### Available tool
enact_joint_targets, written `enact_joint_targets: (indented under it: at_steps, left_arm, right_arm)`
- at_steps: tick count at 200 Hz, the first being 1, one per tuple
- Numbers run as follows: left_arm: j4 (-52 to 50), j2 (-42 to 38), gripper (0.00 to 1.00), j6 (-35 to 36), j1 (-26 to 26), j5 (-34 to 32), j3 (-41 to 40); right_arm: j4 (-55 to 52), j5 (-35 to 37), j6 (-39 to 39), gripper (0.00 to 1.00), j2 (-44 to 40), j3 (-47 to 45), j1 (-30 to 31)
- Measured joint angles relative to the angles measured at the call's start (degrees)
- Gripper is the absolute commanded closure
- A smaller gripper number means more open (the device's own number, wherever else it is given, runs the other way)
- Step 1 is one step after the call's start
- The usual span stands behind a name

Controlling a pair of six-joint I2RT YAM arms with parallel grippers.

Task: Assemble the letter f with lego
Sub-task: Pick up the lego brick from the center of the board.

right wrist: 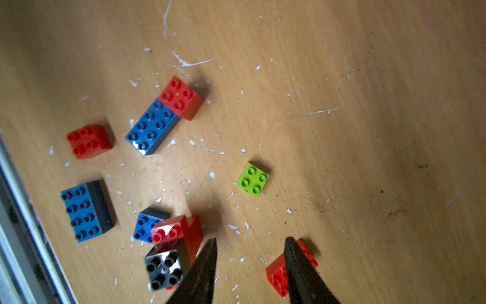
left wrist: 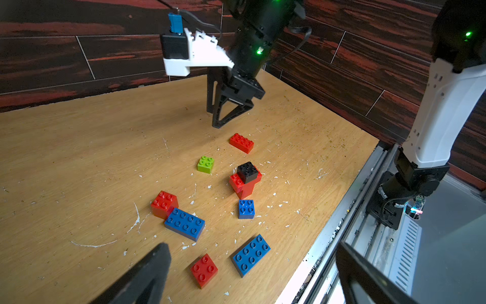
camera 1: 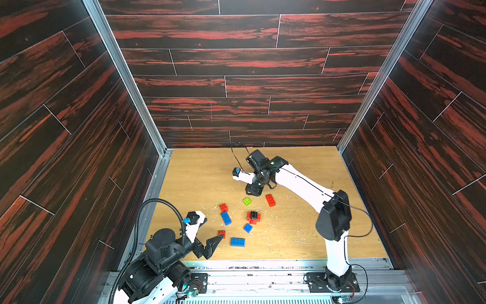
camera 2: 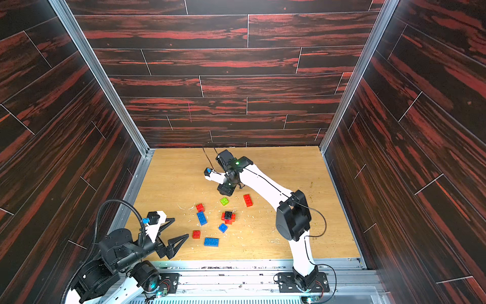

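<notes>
Lego (camera 1: 253, 217) | loose on table (camera 1: 197, 184), below right jaws (narrowly apart, empty) | left jaws wide apart

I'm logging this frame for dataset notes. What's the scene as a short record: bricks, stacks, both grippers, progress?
table: wooden, flecked white
stack: black brick on red bricks
touching pair: red square brick, blue oblong brick
loose: lime green brick, red oblong brick, blue square brick, lone blue oblong brick, lone red square brick
left gripper: open wide, empty, raised near front edge
right gripper: open, empty, above table near red oblong brick
letter f: not yet formed
</notes>
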Motion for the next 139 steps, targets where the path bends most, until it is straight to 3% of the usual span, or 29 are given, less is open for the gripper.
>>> enact_joint_targets:
  at_steps: [61, 139]
  left_arm:
    - [0.0, -0.48, 0.0, 0.0, 0.0, -0.09, 0.0]
    - [-0.02, -0.7, 0.0, 0.0, 0.0, -0.39, 0.0]
  right_arm:
    - [-1.77, -0.35, 8.79, 0.56, 8.7, 4.66, -1.95]
    - [-3.48, -2.78, 11.69, 0.56, 12.9, 7.76, -1.84]
